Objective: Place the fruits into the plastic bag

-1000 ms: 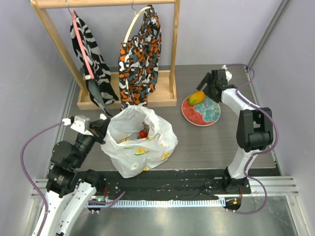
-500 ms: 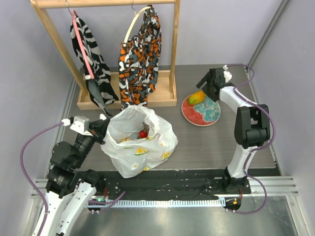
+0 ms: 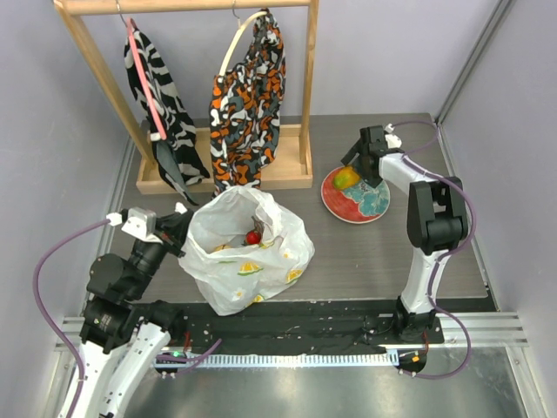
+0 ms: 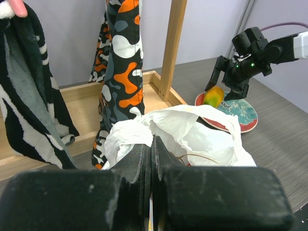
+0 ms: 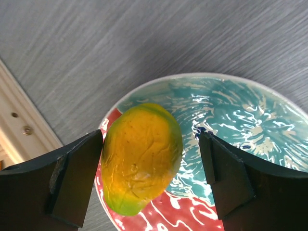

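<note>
One orange-green toy mango (image 5: 142, 156) lies on one red-and-teal patterned plate (image 3: 370, 205), right of and beyond the white citrus-printed plastic bag (image 3: 248, 257). Right gripper (image 5: 151, 179): jaws wide, straddling the mango. Left gripper (image 4: 151, 156): jaws closed, pinching the bag's left rim. One round red fruit inside the bag shows in the top view only.

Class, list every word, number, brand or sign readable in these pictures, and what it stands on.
None can be read.
The plastic bag shows only printed citrus slices, the plate only coloured swirls, the zebra-striped cloth and orange-black cloth only patterns.
</note>
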